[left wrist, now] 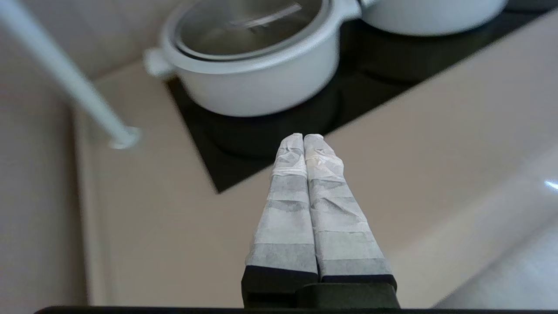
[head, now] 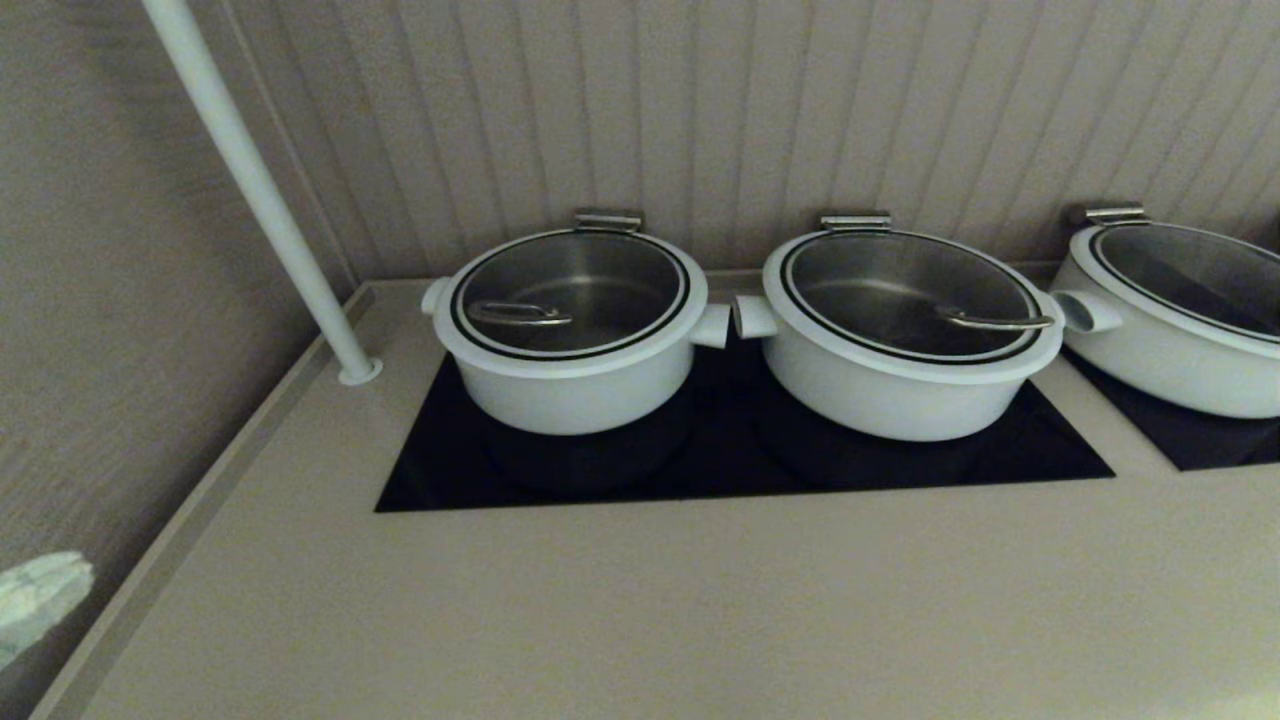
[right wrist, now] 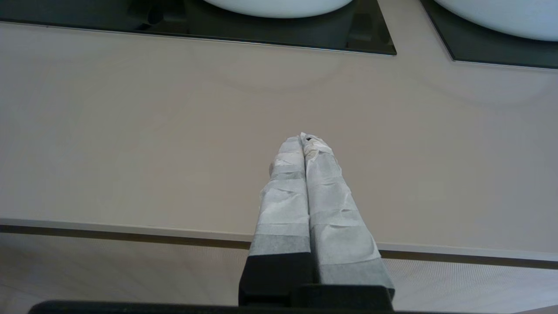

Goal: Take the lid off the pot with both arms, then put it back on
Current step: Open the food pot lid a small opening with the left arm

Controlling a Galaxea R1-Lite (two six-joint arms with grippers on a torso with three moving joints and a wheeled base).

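The pot [head: 570, 385] is the leftmost and narrowest of three white pots and stands on a black hob. The glass lid [head: 570, 290] sits on it, with its steel wire handle [head: 518, 315] towards the left. Both show in the left wrist view, the pot [left wrist: 261, 87] and the lid [left wrist: 250, 26]. My left gripper [left wrist: 304, 137] is shut and empty, held above the counter in front of the pot. Its white tip [head: 40, 590] shows at the lower left of the head view. My right gripper [right wrist: 304, 138] is shut and empty over the counter's front part.
Two wider lidded white pots stand to the right, a middle one [head: 905, 340] and one at the far right [head: 1180, 320]. A white slanted pole [head: 260, 190] rises from the counter's back left corner. A ribbed wall lies behind. The beige counter [head: 640, 600] has a front edge [right wrist: 130, 229].
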